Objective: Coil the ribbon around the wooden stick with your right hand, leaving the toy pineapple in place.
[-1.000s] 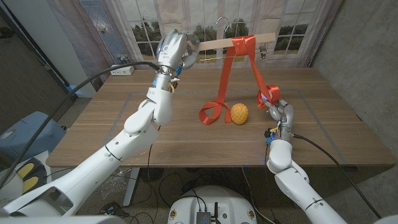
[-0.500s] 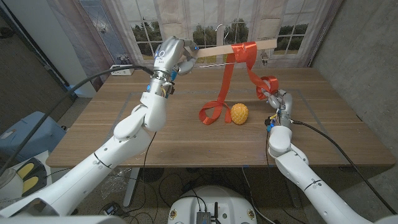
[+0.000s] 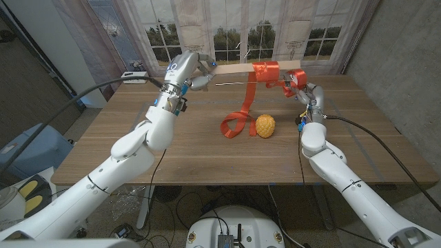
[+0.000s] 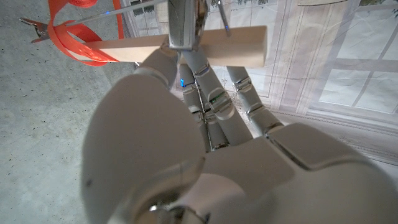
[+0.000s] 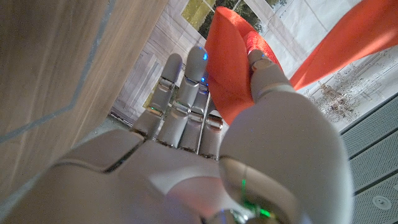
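Observation:
My left hand (image 3: 191, 68) holds one end of the wooden stick (image 3: 238, 69) level above the table; its fingers (image 4: 205, 81) clamp the stick (image 4: 186, 48) in the left wrist view. An orange ribbon (image 3: 265, 69) is wound around the stick's middle. One tail (image 3: 245, 103) hangs down to a loop (image 3: 233, 126) on the table beside the toy pineapple (image 3: 265, 126). My right hand (image 3: 303, 88) is raised close to the stick's end and pinches the ribbon's other end (image 5: 230, 68).
The wooden table (image 3: 207, 158) carries the pineapple and ribbon loop near its middle. A white power strip (image 3: 132, 74) lies at the back left. Curtained windows (image 3: 234, 31) stand behind the table, and a grey wall (image 3: 406, 62) is on the right.
My right hand has risen a little towards the stick's end, taking the ribbon with it. The left hand lowered and levelled the stick.

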